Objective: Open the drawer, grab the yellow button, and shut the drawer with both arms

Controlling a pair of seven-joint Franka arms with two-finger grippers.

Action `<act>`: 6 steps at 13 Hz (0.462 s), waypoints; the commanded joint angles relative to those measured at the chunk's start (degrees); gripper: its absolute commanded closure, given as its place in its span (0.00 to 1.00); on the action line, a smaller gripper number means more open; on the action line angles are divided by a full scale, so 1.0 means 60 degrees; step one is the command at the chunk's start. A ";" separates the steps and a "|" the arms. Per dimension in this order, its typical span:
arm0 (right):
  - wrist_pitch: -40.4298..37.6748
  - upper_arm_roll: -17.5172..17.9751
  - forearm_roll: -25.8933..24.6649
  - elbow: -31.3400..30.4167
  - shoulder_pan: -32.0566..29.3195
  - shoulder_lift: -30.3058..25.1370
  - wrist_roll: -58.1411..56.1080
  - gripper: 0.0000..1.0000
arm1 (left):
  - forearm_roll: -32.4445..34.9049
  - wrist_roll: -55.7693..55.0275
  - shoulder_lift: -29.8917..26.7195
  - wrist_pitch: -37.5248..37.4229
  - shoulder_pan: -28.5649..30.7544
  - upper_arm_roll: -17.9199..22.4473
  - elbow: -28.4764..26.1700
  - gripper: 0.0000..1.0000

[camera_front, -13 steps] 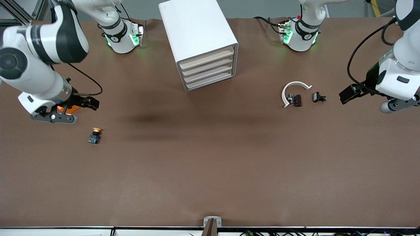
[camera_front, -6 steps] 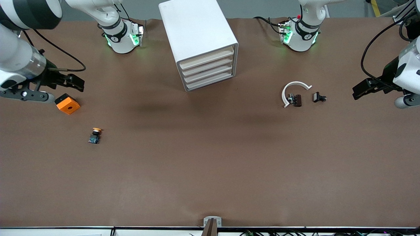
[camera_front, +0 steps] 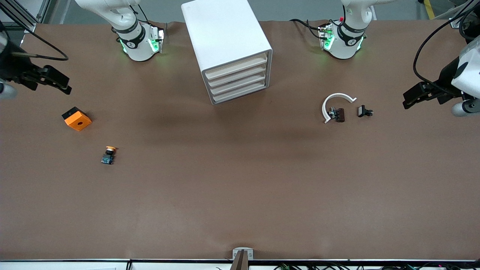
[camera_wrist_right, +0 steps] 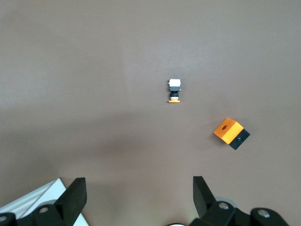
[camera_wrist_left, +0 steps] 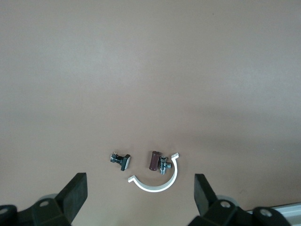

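The button (camera_front: 108,155) lies on the table (camera_front: 240,195) toward the right arm's end, nearest the front camera, all drawers shut on the cabinet (camera_front: 229,48). Farther back, the orange block (camera_front: 77,119). Right gripper (camera_front: 47,78) and left gripper (camera_front: 417,94) hang wide open, empty, over opposite table ends.

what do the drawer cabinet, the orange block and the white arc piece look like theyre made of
Drawer cabinet: smooth white shell, probably plastic or painted metal, with a soft sheen; its four drawer fronts look pale beige and matte, material unclear.
Orange block: likely plastic, with uniform matte orange faces, a black side and a black hole on top.
White arc: thin, evenly white, probably plastic, possibly printed.
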 commanded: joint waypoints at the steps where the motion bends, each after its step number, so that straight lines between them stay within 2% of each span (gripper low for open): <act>1: -0.0122 0.0038 0.0255 0.0335 -0.0359 0.0211 -0.0116 0.00 | -0.0255 0.0378 -0.0852 0.0020 -0.1147 0.1352 -0.0943 0.00; 6: 0.0186 0.0023 0.0167 0.0335 -0.0593 0.0490 -0.0131 0.00 | -0.0299 0.0378 -0.1131 0.0005 -0.1224 0.1342 -0.1208 0.00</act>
